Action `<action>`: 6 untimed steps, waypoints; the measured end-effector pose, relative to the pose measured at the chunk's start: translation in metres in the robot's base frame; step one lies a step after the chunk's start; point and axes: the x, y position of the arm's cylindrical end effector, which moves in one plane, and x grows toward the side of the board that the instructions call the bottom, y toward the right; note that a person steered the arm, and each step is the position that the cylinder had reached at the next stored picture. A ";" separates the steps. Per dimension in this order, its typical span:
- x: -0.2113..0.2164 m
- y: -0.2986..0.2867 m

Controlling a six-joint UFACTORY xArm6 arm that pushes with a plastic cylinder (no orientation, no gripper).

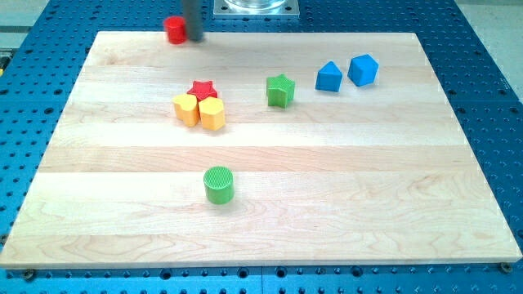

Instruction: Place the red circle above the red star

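The red circle (175,29) sits at the top edge of the wooden board, left of centre. My tip (193,37) touches its right side; the dark rod rises out of the view's top. The red star (203,88) lies well below, toward the view's bottom and slightly right of the circle. It is pressed against a yellow heart-like block (186,109) and a yellow hexagon block (212,113) just beneath it.
A green star (279,90) stands right of the red star. Two blue blocks (329,77) (364,69) lie at the upper right. A green cylinder (218,184) stands near the board's lower middle. The board's top edge (261,33) runs beside the circle.
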 end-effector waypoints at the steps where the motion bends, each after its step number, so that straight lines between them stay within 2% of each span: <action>1: 0.081 -0.073; 2: 0.019 -0.094; 3: -0.013 -0.094; 4: -0.012 -0.042; 5: 0.068 0.060; 6: 0.127 0.105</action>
